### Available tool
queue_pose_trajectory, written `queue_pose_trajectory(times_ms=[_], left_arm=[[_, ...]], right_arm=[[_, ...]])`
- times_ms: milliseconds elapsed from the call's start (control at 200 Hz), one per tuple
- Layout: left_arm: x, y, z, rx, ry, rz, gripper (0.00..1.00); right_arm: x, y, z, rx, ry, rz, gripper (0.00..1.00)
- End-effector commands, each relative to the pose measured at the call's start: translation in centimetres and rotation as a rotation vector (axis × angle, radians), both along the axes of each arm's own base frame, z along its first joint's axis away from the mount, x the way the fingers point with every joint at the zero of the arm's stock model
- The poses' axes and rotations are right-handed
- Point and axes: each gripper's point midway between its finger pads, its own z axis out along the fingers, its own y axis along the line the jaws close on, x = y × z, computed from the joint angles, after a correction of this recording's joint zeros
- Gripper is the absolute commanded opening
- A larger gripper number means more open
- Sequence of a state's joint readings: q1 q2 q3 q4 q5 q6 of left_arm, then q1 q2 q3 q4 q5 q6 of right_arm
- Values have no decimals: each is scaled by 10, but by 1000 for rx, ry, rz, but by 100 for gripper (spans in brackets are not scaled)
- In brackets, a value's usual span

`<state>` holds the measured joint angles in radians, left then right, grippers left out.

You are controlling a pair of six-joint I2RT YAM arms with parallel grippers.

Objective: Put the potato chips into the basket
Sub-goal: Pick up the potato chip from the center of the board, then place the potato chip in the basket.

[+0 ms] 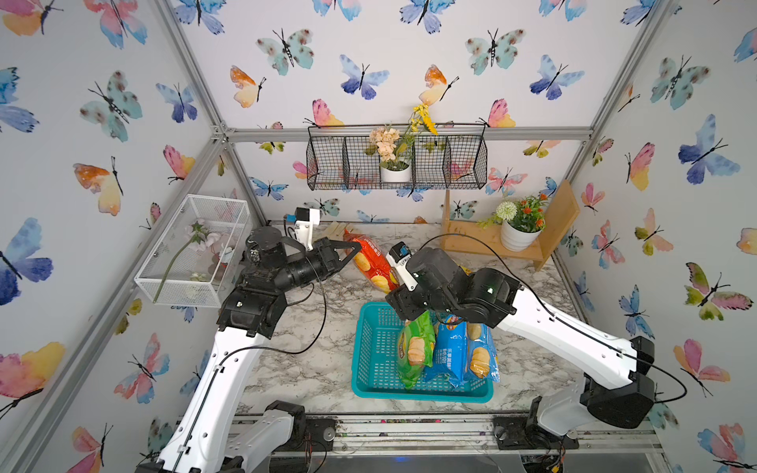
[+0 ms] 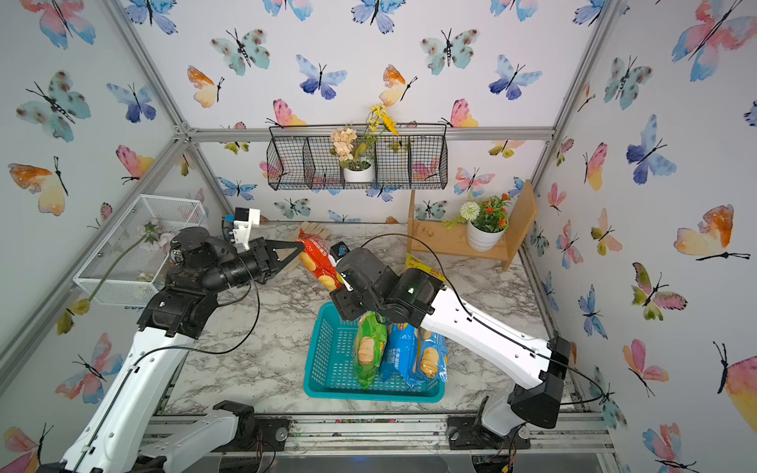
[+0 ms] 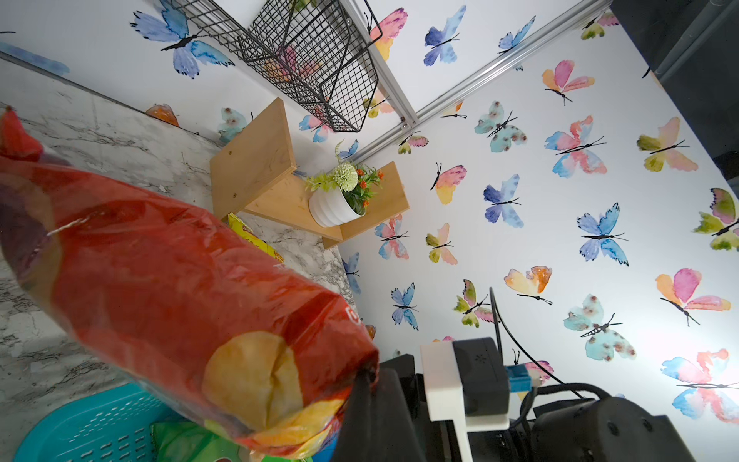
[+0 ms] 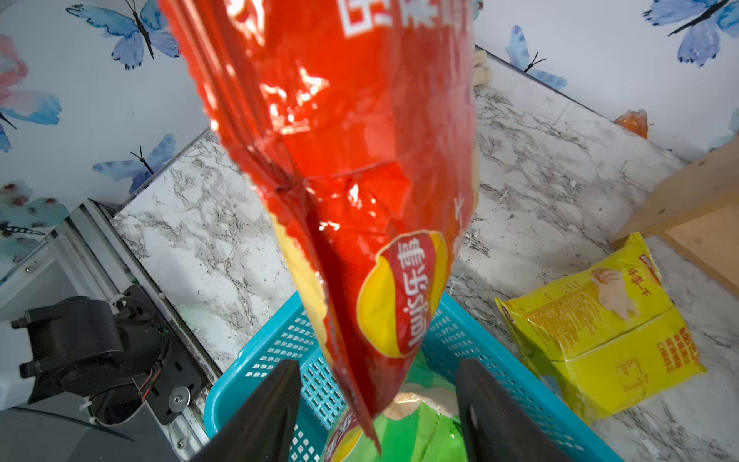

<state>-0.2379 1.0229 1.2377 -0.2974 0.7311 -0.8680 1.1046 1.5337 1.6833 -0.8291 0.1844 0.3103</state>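
Closest to the right wrist lens hangs the red bag (image 4: pixel 360 160), its long axis running nearly straight down and its bottom tip dangling over the far corner of the basket (image 4: pixel 264 352), above the green bag (image 4: pixel 424 436) lying inside. My right gripper (image 4: pixel 378 362) is spread, one finger on either side of that tip, and I see neither touching foil. The yellow bag (image 4: pixel 600 332) lies on the table just outside the basket. From the left wrist, my left gripper (image 3: pixel 366 386) is pressed together, pinching the red bag by its edge, with the basket rim below. In both top views the red bag (image 1: pixel 370 262) slants from the left gripper (image 1: pixel 353 245) down toward the basket's far edge, while the green bag and the blue bags (image 1: pixel 448 352) crowd the basket's side nearer the right arm; the right gripper is at the red bag's low end there. I judge the left arm is the carrier and the right only brackets the low end, so the bag must come in over the basket's far edge, low end first.
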Motion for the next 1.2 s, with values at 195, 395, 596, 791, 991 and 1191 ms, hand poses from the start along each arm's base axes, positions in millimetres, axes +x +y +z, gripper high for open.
queue_pose_trajectory(times_ms=[195,395,596,791,991,1191], left_arm=[[-11,-4,8,-18,-26,-44,0],[-10,-3,0,-7,-14,-38,0],[-7,-1,-16,18,13,-20,0],[-7,-1,-29,23,38,-20,0],[-12,-3,-38,21,61,-31,22],[-24,-6,-66,32,108,-26,38]], right_arm=[[-6,8,3,38,36,39,49],[-12,11,3,54,65,56,32],[-24,14,2,82,133,82,17],[-41,16,-3,122,255,91,3],[-59,18,-5,174,390,75,2],[-66,9,-10,188,440,0,2]])
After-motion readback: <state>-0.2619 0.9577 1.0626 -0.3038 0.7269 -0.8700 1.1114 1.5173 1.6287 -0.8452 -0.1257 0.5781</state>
